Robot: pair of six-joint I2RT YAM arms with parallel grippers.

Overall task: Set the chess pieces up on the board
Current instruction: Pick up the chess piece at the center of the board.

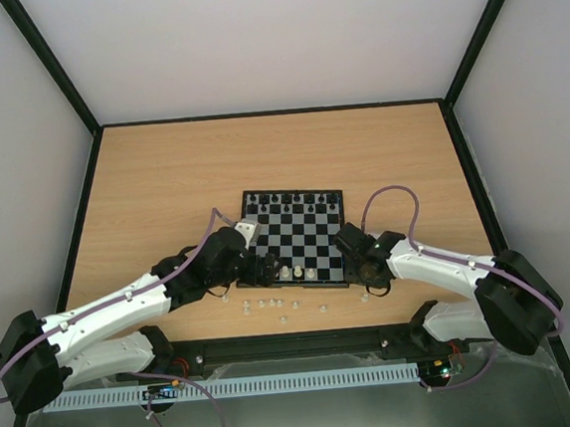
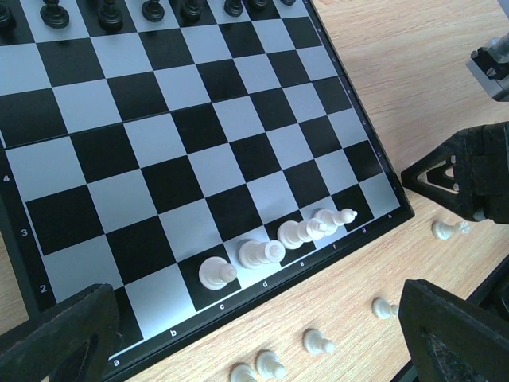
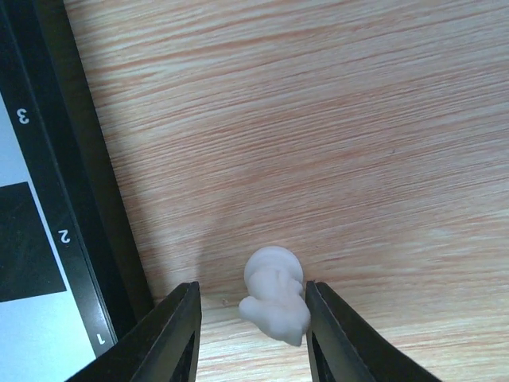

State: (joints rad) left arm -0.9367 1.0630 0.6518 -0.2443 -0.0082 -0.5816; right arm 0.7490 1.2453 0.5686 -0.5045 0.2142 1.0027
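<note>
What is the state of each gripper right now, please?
Left gripper: open wide, holding nothing.
Right gripper: open, with its jaws on either side of a white chess piece standing upright, not yet clamped on it.

Black pieces cropped at left wrist view's top, loose white pieces overhead too small, perhaps pawns

Top view: fixed high behind the arms, facing down and forward, whole table in frame, board small at centre. Left wrist view: close over the board's near edge, slanting across it toward the far row; shares the loose pieces with the top view. Right wrist view: very near, straight down on tabletop beside the board's border.
</note>
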